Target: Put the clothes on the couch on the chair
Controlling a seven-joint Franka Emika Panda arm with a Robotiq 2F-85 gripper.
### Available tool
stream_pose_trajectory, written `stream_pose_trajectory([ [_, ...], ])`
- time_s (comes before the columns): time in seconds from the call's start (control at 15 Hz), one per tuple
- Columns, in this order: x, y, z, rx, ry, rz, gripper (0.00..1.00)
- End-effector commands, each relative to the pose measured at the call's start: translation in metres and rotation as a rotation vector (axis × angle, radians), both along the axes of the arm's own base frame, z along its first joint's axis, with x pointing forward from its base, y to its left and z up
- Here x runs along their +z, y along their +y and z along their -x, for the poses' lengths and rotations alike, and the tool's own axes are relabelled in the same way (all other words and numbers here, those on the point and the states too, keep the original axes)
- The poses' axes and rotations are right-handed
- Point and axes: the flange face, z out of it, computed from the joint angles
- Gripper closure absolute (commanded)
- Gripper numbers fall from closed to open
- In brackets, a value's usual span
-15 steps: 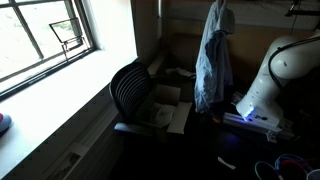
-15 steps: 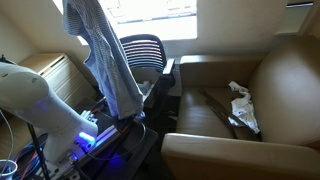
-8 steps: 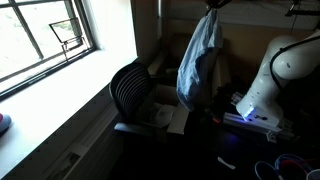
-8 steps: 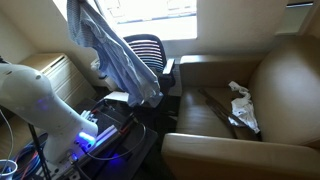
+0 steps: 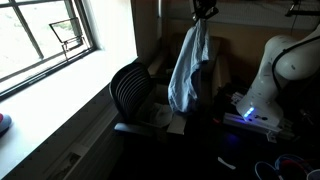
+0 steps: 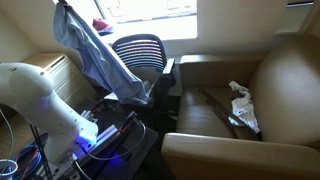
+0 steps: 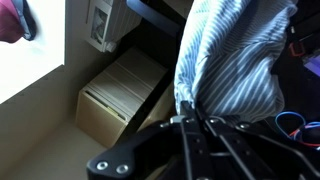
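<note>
Midway through the job, a shirt hangs in the air near the chair. The boxy brown couch (image 6: 285,75) holds a pale garment (image 6: 241,105) and a thin dark strip (image 6: 214,104) on its seat, so more clothes appear left to move. Beside its arm, below the window, stands the black ribbed chair (image 6: 140,50), and whitish sheets (image 5: 165,108) seem to lie on its seat. The shirt (image 5: 188,68) dangles close by the chair with its hem about at seat level, and the pincer (image 5: 204,11) is clamped tight on its top. The carry looks like the step in hand. The next move likely calls for bringing the shirt over the chair, lowering it until the cloth rests there, then letting go. In the wrist view the shirt (image 7: 235,60) is pale blue-white with fine stripes, limp and creased, falling in long folds.
</note>
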Motion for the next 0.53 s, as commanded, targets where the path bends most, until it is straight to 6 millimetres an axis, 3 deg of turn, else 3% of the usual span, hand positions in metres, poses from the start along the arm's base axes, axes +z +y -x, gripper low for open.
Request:
stream_pose_trajectory([
  [0.0,0.002,-0.002,0.0,-0.004,-0.001,-0.001,0.99],
  [0.07,-0.007,-0.004,-0.002,-0.015,-0.02,-0.028,0.99],
  [0.2,-0.007,0.015,-0.006,-0.01,-0.136,-0.1,0.99],
  [0.47,0.009,0.077,-0.015,0.022,-0.3,-0.221,0.99],
])
